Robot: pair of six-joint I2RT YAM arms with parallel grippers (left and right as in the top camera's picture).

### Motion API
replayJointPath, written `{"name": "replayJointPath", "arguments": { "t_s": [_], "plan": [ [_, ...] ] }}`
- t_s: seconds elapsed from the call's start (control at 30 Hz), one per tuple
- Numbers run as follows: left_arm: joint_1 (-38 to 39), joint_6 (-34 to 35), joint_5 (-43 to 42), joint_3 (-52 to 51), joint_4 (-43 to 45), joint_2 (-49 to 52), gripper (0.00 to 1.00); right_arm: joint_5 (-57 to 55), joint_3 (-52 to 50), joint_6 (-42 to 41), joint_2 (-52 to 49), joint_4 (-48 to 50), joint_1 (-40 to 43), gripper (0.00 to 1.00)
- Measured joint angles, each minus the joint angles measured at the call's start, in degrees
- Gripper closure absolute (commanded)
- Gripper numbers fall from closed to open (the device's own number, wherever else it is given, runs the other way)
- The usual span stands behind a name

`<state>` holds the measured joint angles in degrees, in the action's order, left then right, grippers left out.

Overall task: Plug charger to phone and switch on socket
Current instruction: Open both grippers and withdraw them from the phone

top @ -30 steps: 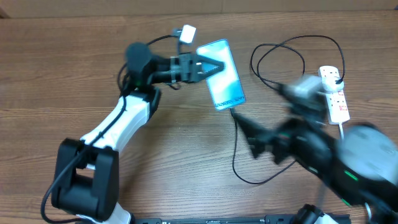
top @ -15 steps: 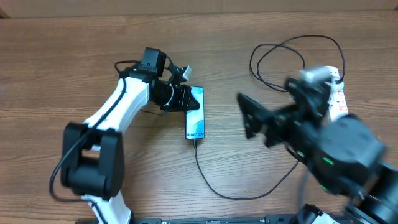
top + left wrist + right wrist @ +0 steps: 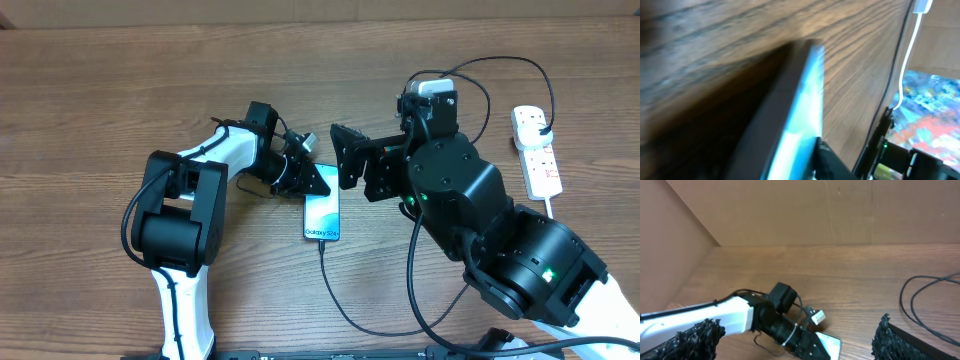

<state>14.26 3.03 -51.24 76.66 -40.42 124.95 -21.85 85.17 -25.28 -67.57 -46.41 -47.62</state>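
The phone point(image 3: 322, 215) lies on the wooden table with its cyan screen up. The charger's connector point(image 3: 322, 241) sits at its near end. The black charger cable point(image 3: 345, 305) loops toward the front, then runs to the far right to a white plug point(image 3: 541, 124) in the white socket strip point(image 3: 540, 165). My left gripper point(image 3: 312, 182) is letting go of the phone's far end. The left wrist view shows the lit screen point(image 3: 805, 115) edge-on beside a finger. My right gripper point(image 3: 352, 165) is open, just right of the left gripper. The right wrist view shows its fingers spread wide point(image 3: 790, 335) above the phone point(image 3: 827, 346).
The socket's thick white cord point(image 3: 550, 208) runs off toward the front right. Black cable loops point(image 3: 440, 85) lie at the far right and also show in the right wrist view point(image 3: 903, 302). A brown wall stands behind the table.
My left gripper has brought the phone from the far middle down toward the centre of the table. My right arm has swung left, close to the phone.
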Motion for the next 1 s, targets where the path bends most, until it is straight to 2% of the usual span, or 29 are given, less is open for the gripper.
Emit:
{"name": "replayJointPath", "arguments": {
  "t_s": [0.13, 0.17, 0.2, 0.27, 0.33, 0.37, 1.0],
  "plan": [
    [0.0, -0.1, -1.1, 0.3, -0.1, 0.0, 0.57, 0.0, 0.0, 0.0, 0.0, 1.9, 0.0, 0.00],
    [0.0, 0.0, -1.2, 0.4, -0.1, 0.0, 0.42, 0.0, 0.0, -0.1, 0.0, 2.0, 0.0, 0.00],
    [0.0, 0.0, -1.4, 0.4, -0.1, 0.0, 0.34, 0.0, 0.0, -0.1, 0.0, 2.1, 0.0, 0.00],
    [0.0, 0.1, -3.0, 0.8, -0.5, -0.2, 0.25, 0.0, 0.0, -0.2, -0.1, 2.1, 0.0, 0.00],
    [0.1, 0.0, -2.2, 1.5, -1.0, -0.8, 0.05, 0.0, 0.0, -0.2, -0.3, 1.8, 0.0, 0.00],
    [0.3, 0.0, -2.2, 1.8, -1.3, -1.0, 0.00, 0.0, 0.0, -0.2, -0.5, 1.7, 0.0, 0.00],
    [0.4, 0.2, -1.2, 2.5, -2.5, -1.9, 0.00, 2.8, 0.0, -0.2, -0.7, -1.0, 0.0, 0.00]
  ]
}}
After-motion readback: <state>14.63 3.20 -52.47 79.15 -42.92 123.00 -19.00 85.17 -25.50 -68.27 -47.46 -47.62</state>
